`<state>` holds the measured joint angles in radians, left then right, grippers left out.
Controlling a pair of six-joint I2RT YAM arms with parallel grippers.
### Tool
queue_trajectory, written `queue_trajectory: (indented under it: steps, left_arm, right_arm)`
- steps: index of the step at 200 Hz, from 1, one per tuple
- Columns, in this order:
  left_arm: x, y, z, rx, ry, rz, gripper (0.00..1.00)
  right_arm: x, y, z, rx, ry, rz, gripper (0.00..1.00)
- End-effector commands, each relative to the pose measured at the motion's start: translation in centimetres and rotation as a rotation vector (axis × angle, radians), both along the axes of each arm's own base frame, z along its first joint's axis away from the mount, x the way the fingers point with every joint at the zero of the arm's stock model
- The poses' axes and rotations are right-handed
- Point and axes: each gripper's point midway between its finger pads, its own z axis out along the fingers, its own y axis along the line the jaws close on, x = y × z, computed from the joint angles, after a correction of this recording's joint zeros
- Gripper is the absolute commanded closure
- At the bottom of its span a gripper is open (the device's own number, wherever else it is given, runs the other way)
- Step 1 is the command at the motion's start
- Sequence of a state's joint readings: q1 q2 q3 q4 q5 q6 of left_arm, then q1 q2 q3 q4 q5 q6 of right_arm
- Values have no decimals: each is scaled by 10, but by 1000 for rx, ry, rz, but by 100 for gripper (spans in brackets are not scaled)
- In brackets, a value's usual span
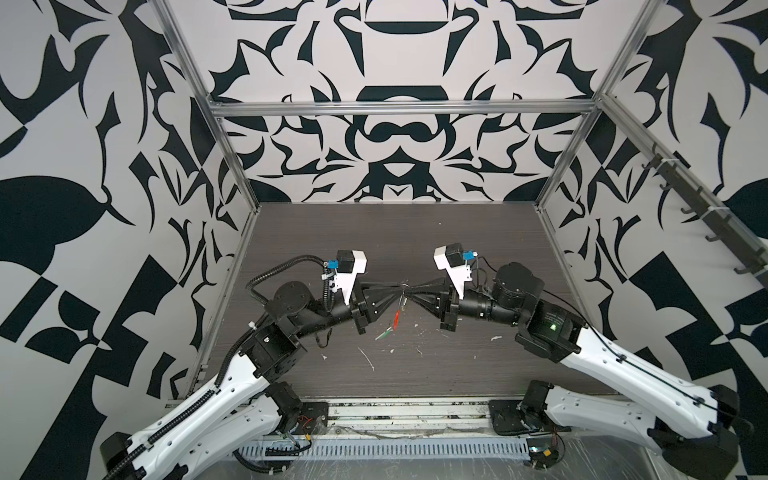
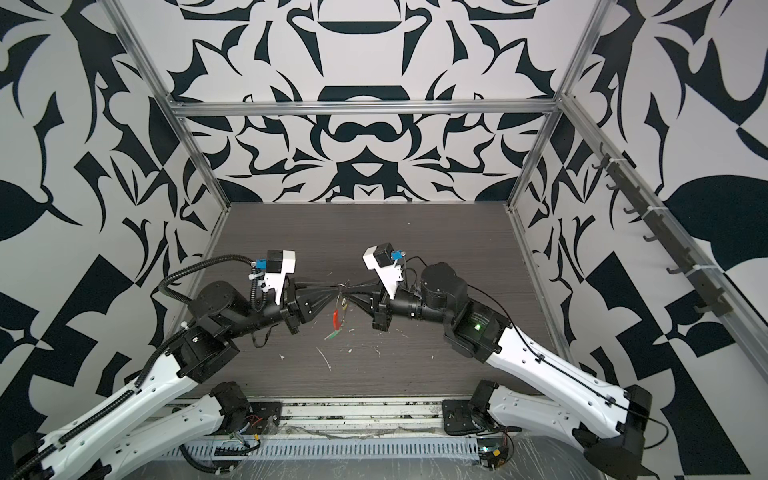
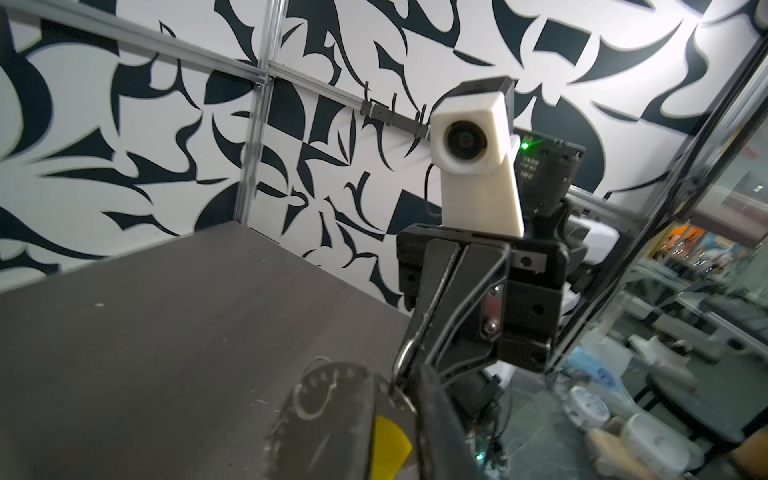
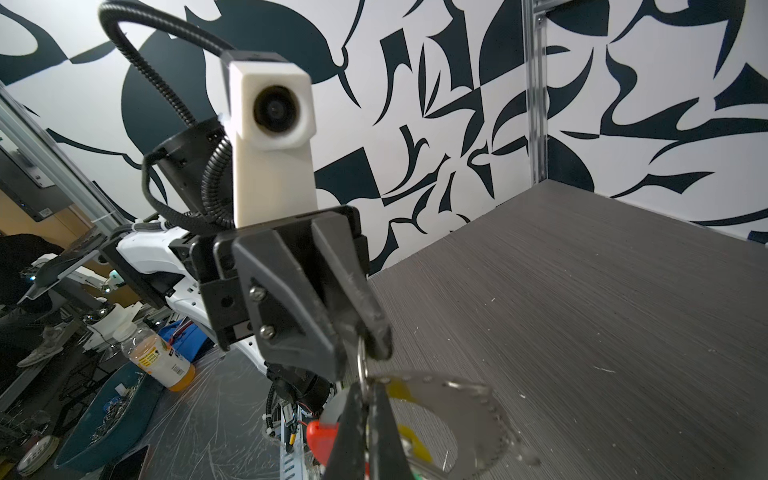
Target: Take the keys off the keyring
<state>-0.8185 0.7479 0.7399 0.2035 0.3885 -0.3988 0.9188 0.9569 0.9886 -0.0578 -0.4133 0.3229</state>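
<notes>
Right gripper (image 1: 409,293) is clamped on the keyring (image 1: 397,318), aloft mid-frame in both top views; whether the left gripper (image 1: 395,291) grips it I cannot tell. Just below, the green tag (image 1: 384,333) hangs from the ring, so I judge nothing removed yet.

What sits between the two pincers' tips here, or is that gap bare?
Not bare. In both top views the left pincer and right pincer nearly meet, with the keyring between them; its red sleeve and green tag hang beneath.
</notes>
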Motion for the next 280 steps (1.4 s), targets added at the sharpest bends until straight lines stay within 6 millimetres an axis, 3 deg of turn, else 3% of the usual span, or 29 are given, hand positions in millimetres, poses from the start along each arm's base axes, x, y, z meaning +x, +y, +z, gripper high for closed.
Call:
queue_trajectory:
  steps: [1, 44, 80, 155, 184, 218, 264, 280]
  left_arm:
    - [1, 9, 7, -3, -20, 45, 56]
    - [5, 9, -8, 82, 18, 64, 51]
    - [6, -1, -17, 133, 36, 28, 51]
    - [8, -17, -33, 201, 38, -39, 55]
    - [0, -24, -35, 213, 48, -114, 63]
    - [-5, -28, -36, 218, 57, -159, 64]
    - [-9, -31, -33, 206, 47, -192, 84]
    - [-12, -32, -32, 201, 45, -211, 86]
  right_arm:
    - [2, -11, 19, -43, -60, -40, 100]
    - [14, -21, -9, -269, -40, -89, 100]
    - [21, -27, -19, -401, -47, -85, 100]
    - [-1, -22, -28, -468, -33, 74, 100]
    - [-5, -22, -27, -479, -34, 102, 100]
    - [-7, -22, -25, -476, -36, 116, 100]
    - [-7, -20, -24, -473, -35, 122, 100]
    - [-7, -20, -22, -467, -38, 120, 100]
